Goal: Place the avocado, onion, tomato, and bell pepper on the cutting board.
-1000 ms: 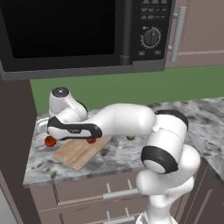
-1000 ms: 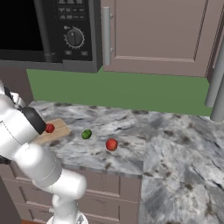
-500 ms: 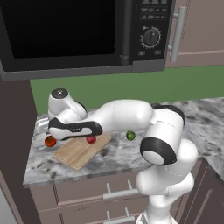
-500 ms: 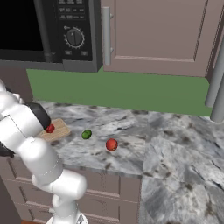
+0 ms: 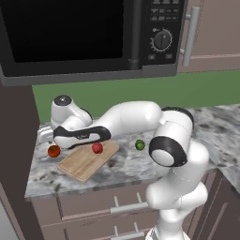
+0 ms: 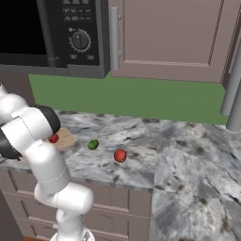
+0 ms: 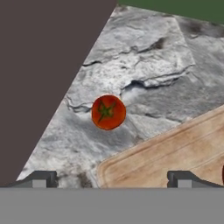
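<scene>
Shifting since a second ago: arm elbow swinging back; tool (image 7: pixel 113 179) hanging wide open, empty, over the tomato (image 7: pixel 108 112) (tabletop's left edge). Avocado (image 5: pixel 139 145) waiting beside cutting board (image 5: pixel 86 161); tomato pickup seems next.

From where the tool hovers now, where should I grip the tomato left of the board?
Grip the tomato across its round middle, coming straight down from above. Its stem star faces up and bare counter surrounds it, clear of the cutting board, so the open tool can probably straddle it.
</scene>
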Available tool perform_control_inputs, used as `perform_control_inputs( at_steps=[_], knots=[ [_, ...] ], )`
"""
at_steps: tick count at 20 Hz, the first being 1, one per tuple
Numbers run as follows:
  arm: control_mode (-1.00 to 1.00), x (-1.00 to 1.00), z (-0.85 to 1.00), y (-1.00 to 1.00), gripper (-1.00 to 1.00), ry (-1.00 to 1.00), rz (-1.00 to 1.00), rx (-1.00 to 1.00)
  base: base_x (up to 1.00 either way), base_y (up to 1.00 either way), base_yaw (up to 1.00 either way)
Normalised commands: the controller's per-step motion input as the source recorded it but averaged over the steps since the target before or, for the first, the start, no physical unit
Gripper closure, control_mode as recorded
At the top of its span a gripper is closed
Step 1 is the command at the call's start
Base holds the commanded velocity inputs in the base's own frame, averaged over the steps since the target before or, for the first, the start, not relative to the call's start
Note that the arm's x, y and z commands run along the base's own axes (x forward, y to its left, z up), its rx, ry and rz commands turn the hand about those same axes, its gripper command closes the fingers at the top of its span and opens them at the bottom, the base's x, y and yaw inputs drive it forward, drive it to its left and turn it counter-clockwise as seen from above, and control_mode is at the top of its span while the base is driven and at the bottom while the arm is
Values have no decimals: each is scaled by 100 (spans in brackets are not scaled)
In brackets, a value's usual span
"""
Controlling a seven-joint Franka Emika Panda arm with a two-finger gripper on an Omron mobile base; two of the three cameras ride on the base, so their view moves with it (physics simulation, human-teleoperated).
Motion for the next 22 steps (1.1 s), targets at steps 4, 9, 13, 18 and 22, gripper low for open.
perform_control_inputs(
  at_steps=[4,9,13,18,22],
  knots=[
    [-100,13,-14,5,-100,2,0,0,0,0,0],
    [-100,19,-13,8,-100,3,0,0,0,0,0],
    [-100,28,-16,15,-100,6,0,-1,0,0,0],
    [-100,30,-17,20,-100,7,0,-2,0,0,0],
    [-100,21,-11,19,-100,3,0,-2,0,0,0]
  ],
)
